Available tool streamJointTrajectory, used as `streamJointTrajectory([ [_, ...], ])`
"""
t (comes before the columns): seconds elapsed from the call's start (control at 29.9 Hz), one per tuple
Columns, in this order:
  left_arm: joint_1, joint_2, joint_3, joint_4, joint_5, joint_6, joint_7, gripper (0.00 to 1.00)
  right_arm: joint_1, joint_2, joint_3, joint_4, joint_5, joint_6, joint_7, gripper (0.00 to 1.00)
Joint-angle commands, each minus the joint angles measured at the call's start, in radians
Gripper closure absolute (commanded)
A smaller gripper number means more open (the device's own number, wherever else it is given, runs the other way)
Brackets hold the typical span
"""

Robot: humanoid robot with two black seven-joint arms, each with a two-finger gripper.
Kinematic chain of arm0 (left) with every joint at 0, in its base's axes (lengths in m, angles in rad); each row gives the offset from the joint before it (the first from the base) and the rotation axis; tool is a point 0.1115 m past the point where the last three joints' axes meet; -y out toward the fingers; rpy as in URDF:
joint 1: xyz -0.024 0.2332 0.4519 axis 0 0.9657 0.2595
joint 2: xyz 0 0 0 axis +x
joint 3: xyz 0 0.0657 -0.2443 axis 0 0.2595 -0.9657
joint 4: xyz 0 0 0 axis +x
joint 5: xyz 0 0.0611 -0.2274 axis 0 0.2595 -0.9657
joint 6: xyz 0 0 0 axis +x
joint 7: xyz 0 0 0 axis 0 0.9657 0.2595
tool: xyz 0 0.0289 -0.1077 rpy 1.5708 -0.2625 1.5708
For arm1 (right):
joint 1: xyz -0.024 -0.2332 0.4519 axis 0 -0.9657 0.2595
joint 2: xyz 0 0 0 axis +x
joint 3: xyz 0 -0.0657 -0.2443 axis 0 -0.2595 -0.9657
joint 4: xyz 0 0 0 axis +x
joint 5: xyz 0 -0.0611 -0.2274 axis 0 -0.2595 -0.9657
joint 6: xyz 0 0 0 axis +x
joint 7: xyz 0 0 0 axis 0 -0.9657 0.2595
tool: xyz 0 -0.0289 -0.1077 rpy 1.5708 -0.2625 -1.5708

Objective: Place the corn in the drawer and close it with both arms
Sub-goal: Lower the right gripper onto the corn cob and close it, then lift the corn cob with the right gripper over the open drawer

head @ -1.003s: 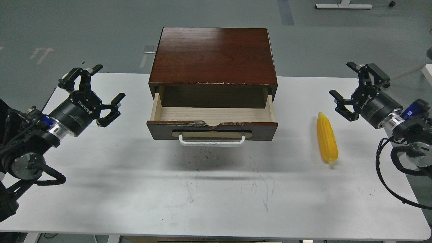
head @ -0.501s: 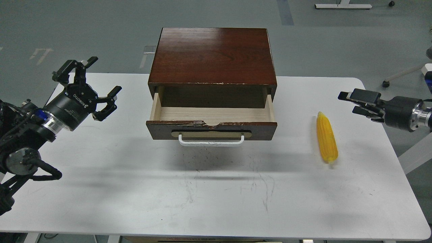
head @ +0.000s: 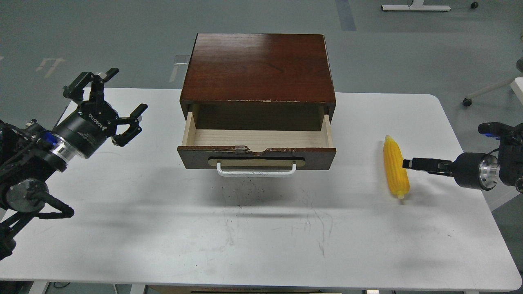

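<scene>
The cabinet (head: 258, 67) is a box of glossy dark red-brown wood, chipped along the near edge of its top. Its drawer (head: 256, 155) stands pulled out, showing a pale wood interior, a chipped top edge and a white bar handle (head: 256, 170) on a tan oval plate. The corn (head: 395, 166), a tapered yellow cob with rows of kernels, lies on the scuffed white table (head: 245, 237) to the right of the drawer, well apart from it.

The left gripper (head: 110, 102) hovers left of the cabinet, fingers spread wide and holding nothing, unchanged over the last half second. The right gripper (head: 408, 164) has dropped and now sits edge-on, its tip just beside the cob. Finger spacing cannot be determined.
</scene>
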Motion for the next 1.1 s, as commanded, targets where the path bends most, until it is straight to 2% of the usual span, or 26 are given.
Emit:
streamJointTrajectory([
  [0.0,0.001,0.0,0.0,0.0,0.0,0.0,0.0,0.0,0.0,0.021,-0.001,-0.015,0.0,-0.007,0.0,0.0],
  [0.23,0.001,0.0,0.0,0.0,0.002,0.0,0.0,0.0,-0.007,0.065,-0.004,-0.035,0.0,-0.007,0.0,0.09],
  [0.37,0.001,0.0,0.0,0.0,0.002,0.0,0.0,0.0,-0.003,0.068,-0.042,-0.035,0.0,-0.007,0.0,0.22],
  [0.43,0.001,0.0,0.0,0.0,0.002,0.0,0.0,0.0,-0.004,0.068,-0.047,-0.035,0.0,-0.007,0.0,0.24],
  [0.5,0.001,0.0,0.0,0.0,0.002,0.0,0.0,0.0,-0.007,0.068,-0.047,-0.035,0.0,-0.007,0.0,0.34],
  [0.57,0.001,0.0,0.0,0.0,0.002,0.0,0.0,0.0,-0.007,0.068,-0.048,-0.035,0.0,-0.007,0.0,0.53],
  [0.64,0.001,0.0,0.0,0.0,0.002,0.0,0.0,0.0,-0.007,0.068,-0.048,-0.033,0.0,-0.007,0.0,0.63],
  [0.67,0.001,0.0,0.0,0.0,0.002,0.0,0.0,0.0,-0.007,0.068,-0.048,-0.033,0.0,-0.007,0.0,0.76],
  [0.74,0.001,0.0,0.0,0.0,0.002,0.0,0.0,0.0,-0.004,0.068,-0.048,-0.032,0.0,-0.007,0.0,0.88],
  [0.9,0.001,0.0,0.0,0.0,0.002,0.0,0.0,0.0,0.013,0.057,-0.044,-0.014,0.003,-0.009,0.0,0.89],
  [1.07,0.001,0.001,-0.003,0.0,0.002,0.0,0.0,0.0,0.13,0.018,-0.031,0.025,0.012,-0.012,0.0,0.89],
])
